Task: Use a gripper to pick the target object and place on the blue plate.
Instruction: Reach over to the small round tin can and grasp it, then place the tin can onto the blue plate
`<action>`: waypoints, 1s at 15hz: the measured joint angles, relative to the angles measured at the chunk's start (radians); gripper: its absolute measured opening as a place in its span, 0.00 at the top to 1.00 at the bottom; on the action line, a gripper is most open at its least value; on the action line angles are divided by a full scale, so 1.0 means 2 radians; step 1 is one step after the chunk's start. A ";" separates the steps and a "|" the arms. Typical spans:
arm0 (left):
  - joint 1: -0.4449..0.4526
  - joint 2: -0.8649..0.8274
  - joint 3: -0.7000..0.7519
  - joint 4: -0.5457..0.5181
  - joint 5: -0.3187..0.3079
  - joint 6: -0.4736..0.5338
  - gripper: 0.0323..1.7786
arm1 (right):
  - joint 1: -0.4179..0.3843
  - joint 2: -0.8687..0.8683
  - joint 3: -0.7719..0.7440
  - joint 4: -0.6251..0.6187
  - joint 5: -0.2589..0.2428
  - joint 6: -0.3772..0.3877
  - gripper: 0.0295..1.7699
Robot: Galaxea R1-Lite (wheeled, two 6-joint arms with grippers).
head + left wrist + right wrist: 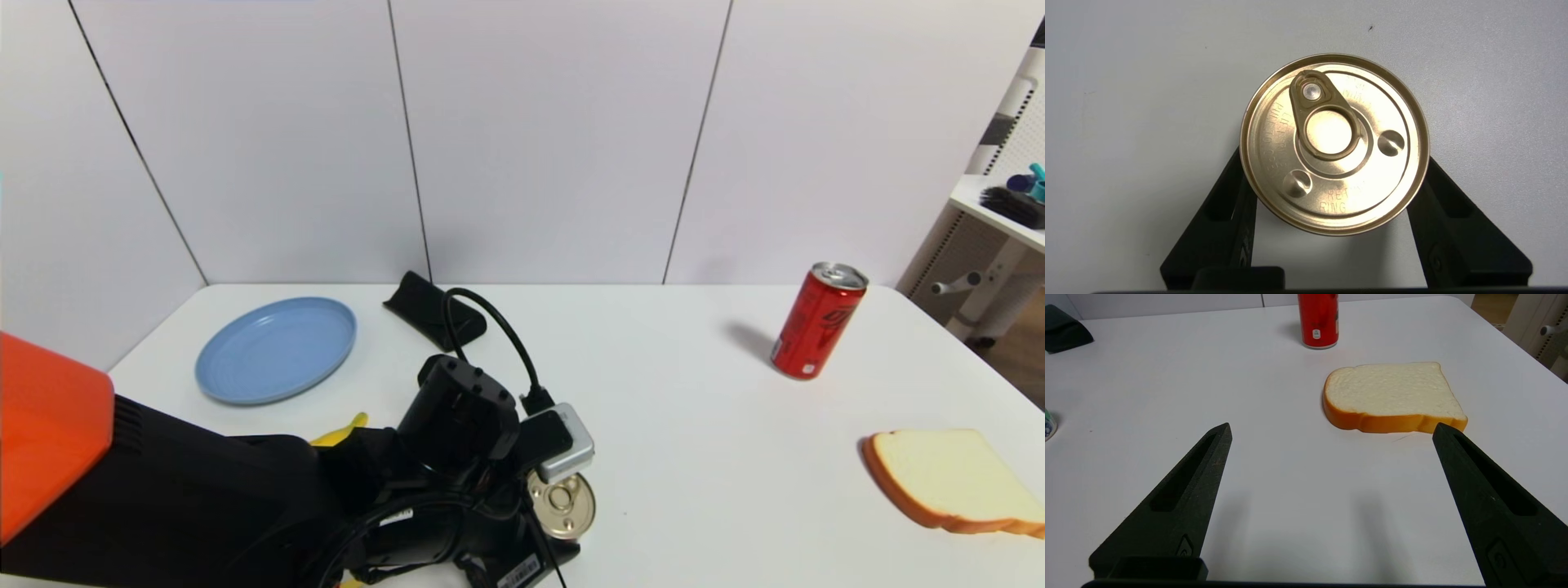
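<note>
White surface, grasp step: the left gripper [1333,196] straddles the target object [1334,143] near the front edge, fingers hugging its sides.

Whether it's squeezing yet or just bracketing the tin is hard to call. Next up is probably a firm pinch, a lift, then a swing back-left to the blue plate [276,349], well apart. The right gripper [1331,498] sits spread wide and idle near the bread slice [1392,396].

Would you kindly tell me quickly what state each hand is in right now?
Left hand: fingers either side of the tin, apparently closed on it.
Right hand: open, empty, above the table.
</note>
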 joint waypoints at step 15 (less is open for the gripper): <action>0.016 -0.035 -0.001 -0.047 0.016 -0.001 0.44 | 0.000 0.000 0.000 0.000 0.000 0.000 0.04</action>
